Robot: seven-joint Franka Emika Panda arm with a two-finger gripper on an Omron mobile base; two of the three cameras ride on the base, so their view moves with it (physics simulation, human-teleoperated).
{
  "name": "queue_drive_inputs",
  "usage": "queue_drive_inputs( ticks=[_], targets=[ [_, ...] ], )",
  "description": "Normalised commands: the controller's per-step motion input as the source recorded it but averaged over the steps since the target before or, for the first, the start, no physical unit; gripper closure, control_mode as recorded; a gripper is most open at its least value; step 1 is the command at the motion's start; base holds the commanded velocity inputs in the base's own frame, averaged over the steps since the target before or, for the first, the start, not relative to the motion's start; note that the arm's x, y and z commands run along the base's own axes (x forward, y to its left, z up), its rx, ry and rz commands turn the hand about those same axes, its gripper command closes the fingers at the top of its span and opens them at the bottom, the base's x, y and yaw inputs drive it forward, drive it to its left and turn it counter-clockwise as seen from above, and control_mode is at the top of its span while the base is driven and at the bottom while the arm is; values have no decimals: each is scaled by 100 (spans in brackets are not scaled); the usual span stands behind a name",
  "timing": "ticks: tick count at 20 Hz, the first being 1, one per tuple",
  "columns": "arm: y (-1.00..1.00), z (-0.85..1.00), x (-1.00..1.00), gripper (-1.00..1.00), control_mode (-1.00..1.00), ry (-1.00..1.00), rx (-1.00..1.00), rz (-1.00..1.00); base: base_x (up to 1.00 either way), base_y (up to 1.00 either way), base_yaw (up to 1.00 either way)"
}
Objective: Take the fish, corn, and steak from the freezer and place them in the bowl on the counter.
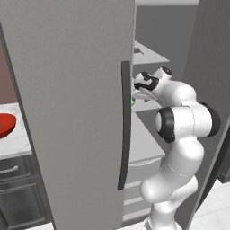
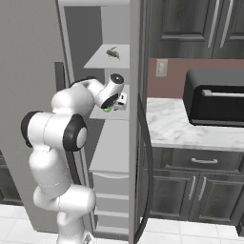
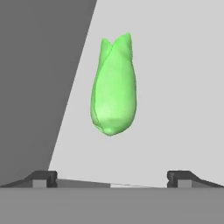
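Hand view puts the corn (image 3: 113,87) right in front of you: a bright green husked ear lying on a pale grey shelf (image 3: 175,87) of the freezer, its pointed tip away from the camera. Your tool (image 3: 112,177) is released, jaws spread wide, with the two dark fingertips (image 3: 43,177) well to either side and short of the corn, touching nothing.

From the left base view, you see the arm reaching past the edge of the freezer's (image 1: 67,90) open door, beside its long dark handle (image 1: 125,126), with a speck of green at the tool (image 1: 137,96). Off to the left, the red bowl (image 1: 6,124) sits on the white marble bench (image 1: 18,143).

From the right base view, the tool (image 2: 121,102) hangs over the middle shelf with the corn (image 2: 108,109) just under it. One shelf up lies a small dark item (image 2: 113,53), too small to identify. To the right, a black appliance (image 2: 214,97) stands on a second marble worktop (image 2: 167,126).
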Motion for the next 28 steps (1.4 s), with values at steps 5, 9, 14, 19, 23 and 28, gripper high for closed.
queue_drive_inputs(
  ticks=[5, 9, 14, 19, 23, 28],
  targets=[
    [1, -2, 40, -100, -100, 0, 0, 0, 0, 0, 0],
    [9, -3, 36, -100, -100, 0, 0, 0, 0, 0, 0],
    [13, -7, 15, -100, -100, 0, 0, 0, 0, 0, 0],
    [7, -9, 6, -100, -100, 0, 0, 0, 0, 0, 0],
    [2, -18, 4, -100, -100, 0, 0, 0, 0, 0, 0],
    [11, -18, 13, -100, -100, 0, 0, 0, 0, 0, 0]
  ],
)
